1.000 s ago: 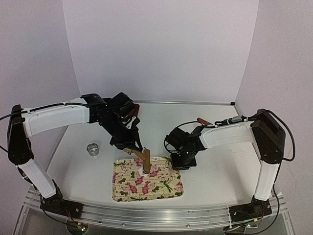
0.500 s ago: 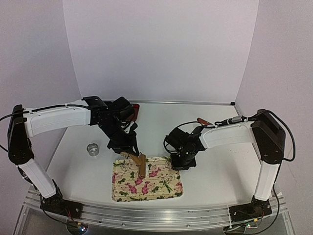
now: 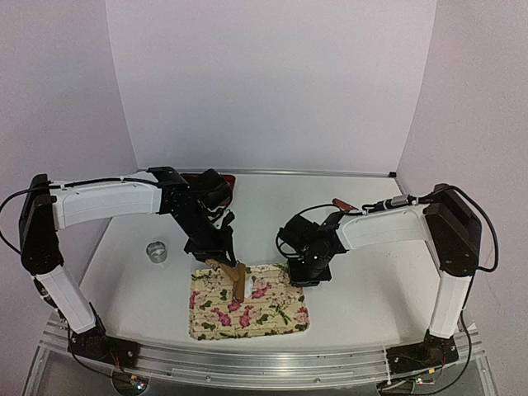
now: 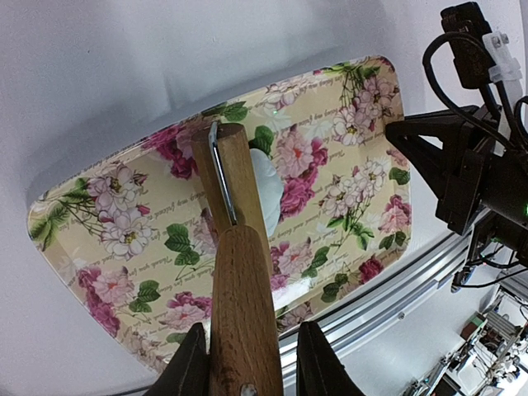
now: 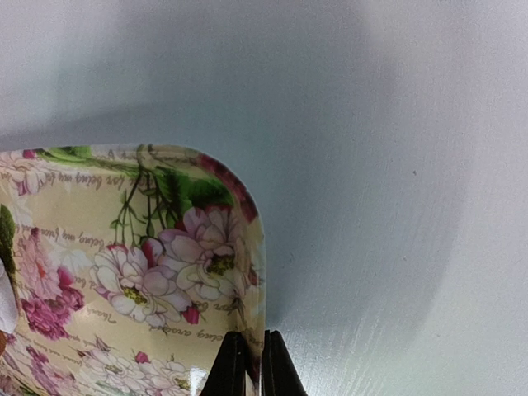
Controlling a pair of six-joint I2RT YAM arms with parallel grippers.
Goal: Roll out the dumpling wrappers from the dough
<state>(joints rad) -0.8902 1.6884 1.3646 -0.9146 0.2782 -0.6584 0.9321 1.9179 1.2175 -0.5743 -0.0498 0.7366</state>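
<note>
top external view: nearest me, the floral tray lies on the bench, with white dough at its middle under the wooden rolling pin. my left end effector clamps the pin's handle. my right end effector is pinched narrow on the tray's far right corner rim. farther left i see a metal ring cutter, well apart from the tray.

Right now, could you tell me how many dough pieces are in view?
1: a white dough piece central on the tray, partly under the wooden roller in the left gripper; more may hide beneath.

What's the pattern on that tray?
The tray is cream with pink flowers and green leaves, clearest in the left wrist view.
</note>
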